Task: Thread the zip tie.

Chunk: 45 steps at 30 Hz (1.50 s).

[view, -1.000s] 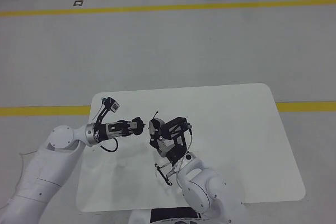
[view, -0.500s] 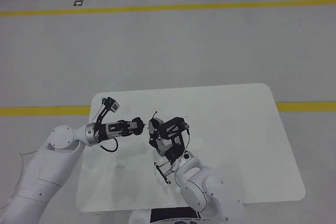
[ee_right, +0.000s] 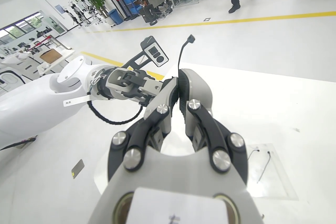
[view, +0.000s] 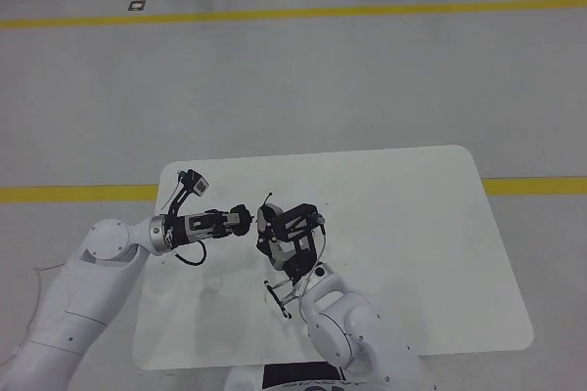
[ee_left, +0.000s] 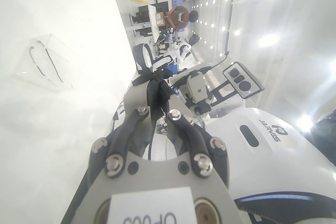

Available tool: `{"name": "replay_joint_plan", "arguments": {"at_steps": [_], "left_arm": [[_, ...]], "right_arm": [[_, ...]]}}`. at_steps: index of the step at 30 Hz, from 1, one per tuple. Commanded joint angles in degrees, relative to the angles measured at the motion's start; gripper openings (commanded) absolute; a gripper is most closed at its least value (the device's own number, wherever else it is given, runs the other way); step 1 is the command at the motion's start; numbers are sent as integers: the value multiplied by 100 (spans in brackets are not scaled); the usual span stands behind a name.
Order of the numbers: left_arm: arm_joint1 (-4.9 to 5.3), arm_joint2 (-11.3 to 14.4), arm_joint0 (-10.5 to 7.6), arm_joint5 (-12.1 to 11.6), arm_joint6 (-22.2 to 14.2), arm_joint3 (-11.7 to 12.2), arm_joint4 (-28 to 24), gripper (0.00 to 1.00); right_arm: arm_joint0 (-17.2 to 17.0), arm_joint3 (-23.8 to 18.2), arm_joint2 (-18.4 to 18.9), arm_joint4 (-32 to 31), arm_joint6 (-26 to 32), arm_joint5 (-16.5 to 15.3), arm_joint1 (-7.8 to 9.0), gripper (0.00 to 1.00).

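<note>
Left claw (view: 247, 218), arm level, pointed toward 3 o'clock, pressed together on nothing; right claw pinched the slim black zip tie's upright strap, square head topmost.

Zip tie (ee_right: 180, 59) in right gripper (ee_right: 179, 86), left gripper (view: 243, 217) just beside

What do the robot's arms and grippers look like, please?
The left arm and right arm are glossy white shells with rounded joints. The left gripper and right gripper each have a grey metal base, black link bars with silver pins, and grey fingers lined with black ribbed pads. A black ribbed cable loops under the left wrist, beside a white tag.
</note>
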Motion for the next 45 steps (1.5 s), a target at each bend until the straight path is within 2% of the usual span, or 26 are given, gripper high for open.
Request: {"name": "replay_joint_plan", "arguments": {"at_steps": [1, 15, 45], "left_arm": [[0, 0, 0, 0, 0, 0, 0, 0], [0, 0, 0, 0, 0, 0, 0, 0], [0, 0, 0, 0, 0, 0, 0, 0]], "right_arm": [[5, 28, -11, -19, -53, -18, 5, 0], [159, 178, -130, -43, -117, 152, -14, 0], [284, 331, -179, 17, -212, 253, -18, 0]]}}
